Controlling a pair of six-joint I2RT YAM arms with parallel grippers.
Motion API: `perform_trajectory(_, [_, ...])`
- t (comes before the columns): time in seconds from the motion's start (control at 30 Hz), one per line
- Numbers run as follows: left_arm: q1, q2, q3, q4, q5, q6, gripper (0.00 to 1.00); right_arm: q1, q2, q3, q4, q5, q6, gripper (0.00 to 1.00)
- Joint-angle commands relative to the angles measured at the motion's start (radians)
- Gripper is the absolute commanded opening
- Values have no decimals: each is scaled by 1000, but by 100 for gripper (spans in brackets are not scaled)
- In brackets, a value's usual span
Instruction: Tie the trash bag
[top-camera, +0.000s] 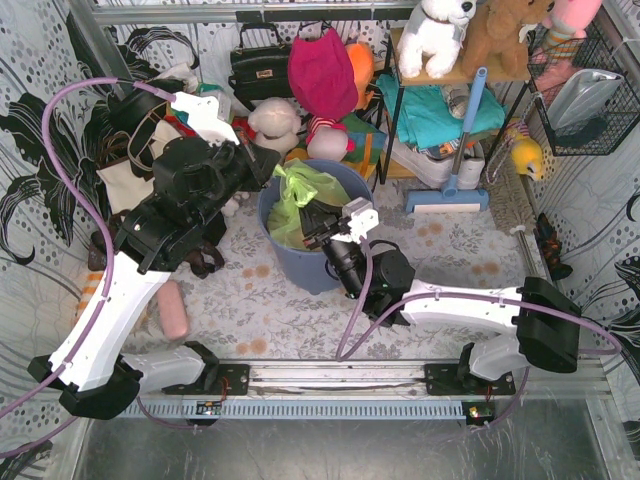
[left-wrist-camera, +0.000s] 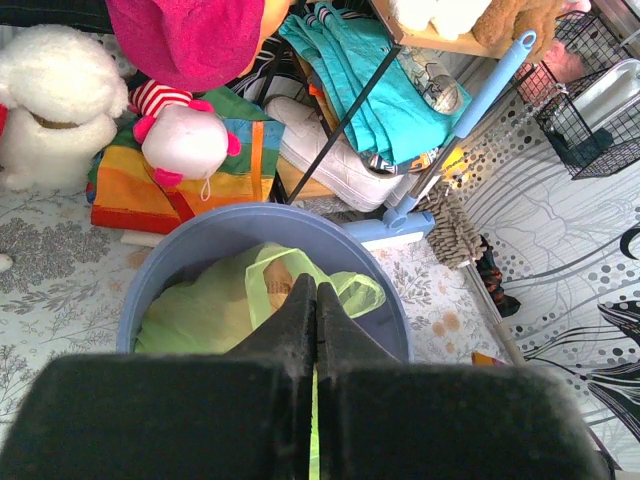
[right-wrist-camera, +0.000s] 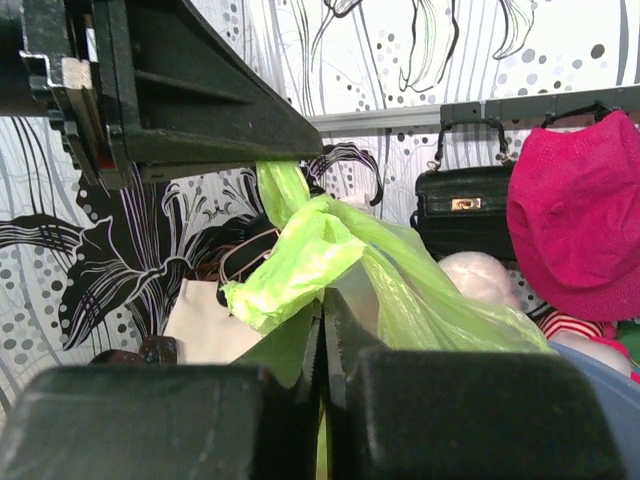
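**Since Film Is Thin, Pull Gently**

While the trash bag (top-camera: 300, 195) sits in the blue bin (top-camera: 300, 268), left gripper (left-wrist-camera: 316, 288) and right gripper (right-wrist-camera: 322, 312) each clamp its bunched top, 2 seemingly sound holds on light, slippery, tear-prone plastic.

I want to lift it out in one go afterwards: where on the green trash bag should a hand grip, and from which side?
Grip the trash bag at its gathered neck, probably from above: there the plastic is bunched into a narrow rope, while the bin walls in the loose body on every side.
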Motion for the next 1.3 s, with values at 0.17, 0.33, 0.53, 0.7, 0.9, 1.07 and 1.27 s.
perform_trajectory(0.17, [-3,-21,2,72,3,20,0,3,-62,-64,7,115,62,0])
perform_trajectory(0.33, [-3,-21,-14,109,78,32,0,4,-108,-102,46,23,35,2])
perform_trajectory(0.53, [-3,-13,-12,110,96,32,0,3,-225,-96,-64,-94,-48,36])
perform_trajectory(0.7, [-3,-16,-15,112,96,32,0,3,-283,-3,-279,-136,-103,42])
perform_trajectory(0.9, [-3,-19,-22,119,102,29,0,3,-225,198,-553,-126,-121,44])
perform_trajectory(1.07, [-3,-18,-21,118,111,30,0,3,-136,355,-735,-91,-133,45])
perform_trajectory(1.27, [-3,-20,-19,119,112,33,0,-17,-50,455,-832,-62,-140,45])
